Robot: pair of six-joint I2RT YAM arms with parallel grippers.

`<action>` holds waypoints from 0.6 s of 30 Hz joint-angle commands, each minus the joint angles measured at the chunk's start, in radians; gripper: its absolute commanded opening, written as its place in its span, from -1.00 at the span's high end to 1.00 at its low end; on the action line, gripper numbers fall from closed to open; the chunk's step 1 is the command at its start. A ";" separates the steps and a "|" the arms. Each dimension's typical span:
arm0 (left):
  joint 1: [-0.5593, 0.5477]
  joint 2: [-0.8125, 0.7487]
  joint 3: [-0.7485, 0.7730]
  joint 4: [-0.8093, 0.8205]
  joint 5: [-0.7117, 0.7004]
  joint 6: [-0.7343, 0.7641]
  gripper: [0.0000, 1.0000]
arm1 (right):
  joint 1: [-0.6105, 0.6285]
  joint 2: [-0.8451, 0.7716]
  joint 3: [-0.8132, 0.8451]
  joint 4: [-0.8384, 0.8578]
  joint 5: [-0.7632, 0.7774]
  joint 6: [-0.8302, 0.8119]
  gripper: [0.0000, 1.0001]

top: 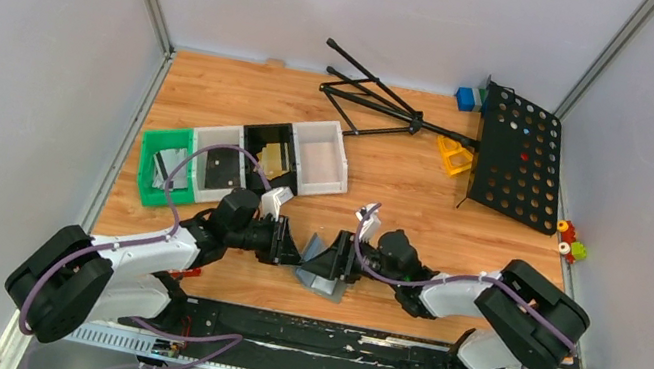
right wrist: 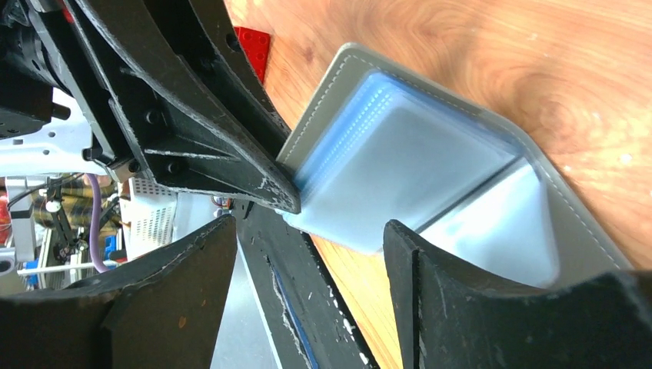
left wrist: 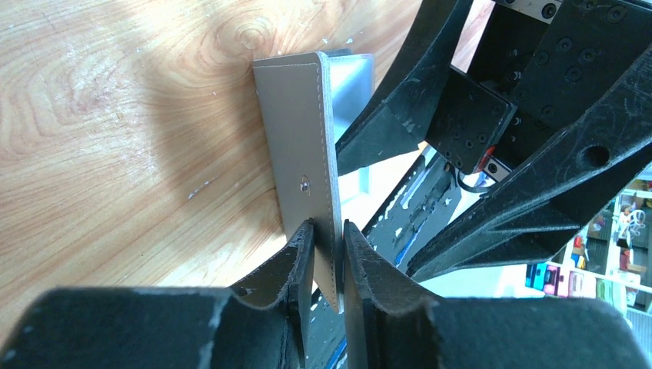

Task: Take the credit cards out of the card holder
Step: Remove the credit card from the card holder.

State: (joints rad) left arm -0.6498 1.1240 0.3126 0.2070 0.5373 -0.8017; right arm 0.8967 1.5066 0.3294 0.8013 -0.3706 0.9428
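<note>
The grey card holder is held open off the table between my two grippers. My left gripper is shut on the edge of one stitched grey flap, as the left wrist view shows. My right gripper is open. In the right wrist view its fingers straddle the edge of the holder's pale blue clear pockets without gripping. I cannot tell whether a card is inside. A gold card, a black card and a silvery card lie in the trays.
A row of trays, green, white, black and white, stands behind the left arm. A red block lies near the left arm. A black tripod and a black perforated stand are at the back right.
</note>
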 commanded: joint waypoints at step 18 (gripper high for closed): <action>-0.001 -0.027 0.049 -0.007 0.000 0.020 0.46 | -0.026 -0.024 0.097 -0.399 0.157 0.045 0.47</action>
State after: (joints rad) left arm -0.6502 1.1233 0.3225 0.1909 0.5373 -0.7979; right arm 0.8753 1.4483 0.3767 0.4519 -0.2348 0.9756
